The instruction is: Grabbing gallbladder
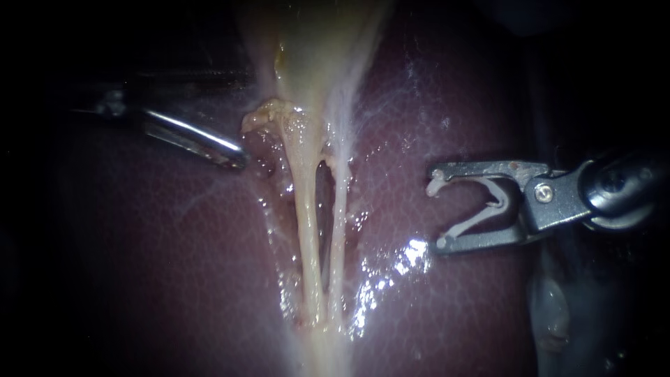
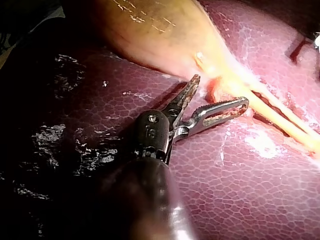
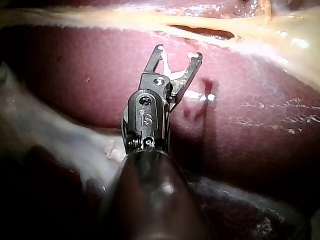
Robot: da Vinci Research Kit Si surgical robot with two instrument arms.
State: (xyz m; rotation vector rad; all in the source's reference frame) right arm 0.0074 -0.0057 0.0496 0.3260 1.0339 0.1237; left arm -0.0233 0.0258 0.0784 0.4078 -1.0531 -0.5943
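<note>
Right instrument (image 1: 438, 208) nearest the lens: dark metal shaft and round wrist joint come in from the right. Two flat grey jaws stand wide apart, carrying a white V-shaped clip (image 1: 488, 206). The clip's arms lie along both jaws, its bend toward the hinge. The jaws grip only the clip and sit above bare liver, well apart from the tubes.

Liver (image 1: 174, 265): largest mass, maroon and smooth, with a fine netted pattern and wet glints. Pale filmy streaks beside the midline.

Gallbladder (image 1: 314, 49): yellow-tan sac, glossy, at the top centre of the endoscope view. It tapers down to a lumpy yellowish neck.

Two tubes run down from the neck, cream-coloured, slick and stringy, the left tube (image 1: 307, 230) thicker than the right tube (image 1: 338, 230). A dark slit lies between them.

Left instrument (image 1: 234, 155): bright steel, comes in from the left, its tip just beside the neck. In the left wrist view its jaws (image 2: 220, 90) are toothed, smeared reddish and open in a V with nothing between them. One tip is just beside the gallbladder's (image 2: 155, 30) tapered end, the other near the tubes.

Beyond the liver all is dark but for some pale whitish tissue; cannot tell what it rests on.
</note>
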